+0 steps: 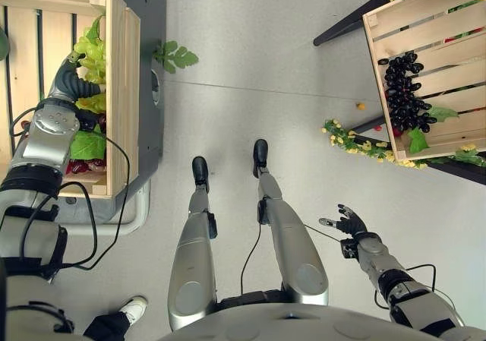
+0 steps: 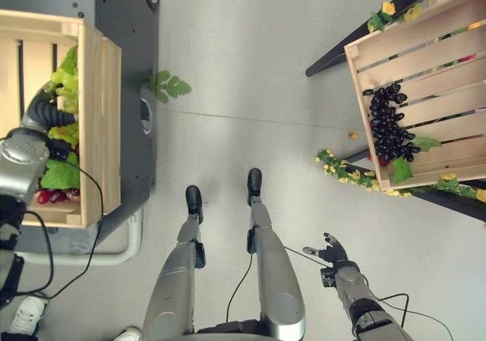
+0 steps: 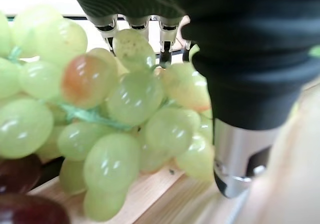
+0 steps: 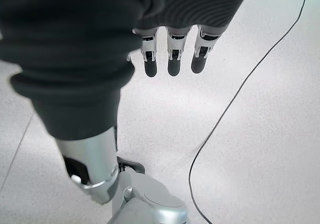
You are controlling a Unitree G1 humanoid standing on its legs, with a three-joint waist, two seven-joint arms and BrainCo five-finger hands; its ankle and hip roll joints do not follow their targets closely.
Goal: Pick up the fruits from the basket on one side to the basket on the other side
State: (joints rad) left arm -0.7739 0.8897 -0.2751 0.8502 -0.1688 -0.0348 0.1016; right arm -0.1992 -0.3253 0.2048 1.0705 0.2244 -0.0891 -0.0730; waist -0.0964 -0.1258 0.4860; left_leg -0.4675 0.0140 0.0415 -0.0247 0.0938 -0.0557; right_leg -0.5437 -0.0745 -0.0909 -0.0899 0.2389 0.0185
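Grapes were the fruit in play: a bunch of green grapes (image 3: pixel 115 119) lay in the wooden crate (image 1: pixel 121 90) on the robot's left, with dark red grapes (image 1: pixel 85 165) and green leaves (image 1: pixel 87 143) beside it, while a bunch of black grapes (image 1: pixel 404 90) already rested on the slats of the right crate (image 1: pixel 448 60), which was trimmed with a leafy garland (image 1: pixel 357 145). The left hand (image 3: pixel 165 37) had reached down into the left crate, and its wrist view showed the green bunch pressed right up against it, the fingers going behind the grapes and the thumb alongside them; they were still spread and had not curled round the bunch. That posture suited a grasp from above, presumably because the crate's high walls left no room to come in from the side. The right hand (image 1: pixel 351 222) hung low over the bare floor, well apart from both crates, its fingers straight and spread with nothing in them, probably held clear so as not to disturb the right crate. A stray leaf sprig (image 1: pixel 175 55) lay on the floor near the left crate. Judging by the fruit left on that side, the transfer was only partly done.
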